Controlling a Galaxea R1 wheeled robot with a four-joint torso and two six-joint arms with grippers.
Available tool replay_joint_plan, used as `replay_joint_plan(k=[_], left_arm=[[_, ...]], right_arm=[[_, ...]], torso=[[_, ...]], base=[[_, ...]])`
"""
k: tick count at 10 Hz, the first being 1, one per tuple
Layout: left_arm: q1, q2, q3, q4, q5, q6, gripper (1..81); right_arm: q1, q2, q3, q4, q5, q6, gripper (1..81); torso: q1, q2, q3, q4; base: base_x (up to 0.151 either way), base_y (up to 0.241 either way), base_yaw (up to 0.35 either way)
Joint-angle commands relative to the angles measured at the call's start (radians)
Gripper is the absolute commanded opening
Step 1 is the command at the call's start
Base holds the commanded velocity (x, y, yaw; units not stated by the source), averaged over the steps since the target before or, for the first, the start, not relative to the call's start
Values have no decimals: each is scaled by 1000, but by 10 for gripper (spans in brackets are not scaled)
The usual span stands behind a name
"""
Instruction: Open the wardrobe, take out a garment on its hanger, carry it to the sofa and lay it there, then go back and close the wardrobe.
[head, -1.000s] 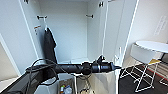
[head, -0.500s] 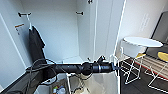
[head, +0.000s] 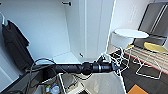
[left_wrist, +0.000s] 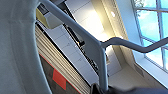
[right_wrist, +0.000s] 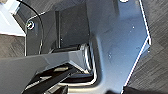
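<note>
The left gripper is reaching out level, holding the white hanger between its jaws; the garment is draping just beside them in the left wrist view. Behind the jaws the wardrobe is standing open, a black garment hanging well to their left inside. Beyond them to the right a round white table and a yellow-seated stool are standing on dark floor. Whether the right gripper's jaws are wide or narrow, I cannot tell.
</note>
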Motion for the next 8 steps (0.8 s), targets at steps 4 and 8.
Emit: replay_joint_plan(k=[4, 8], left_arm=[[-195, 80, 22, 55, 0, 7, 10], [-195, 56, 29, 55, 0, 7, 10]], right_arm=[[17, 4, 7, 5, -58, 2, 811], [19, 3, 7, 5, -58, 1, 811]], torso=[[0, 0, 0, 0], [0, 0, -1, 0]], base=[[0, 0, -267], [0, 0, -269]])
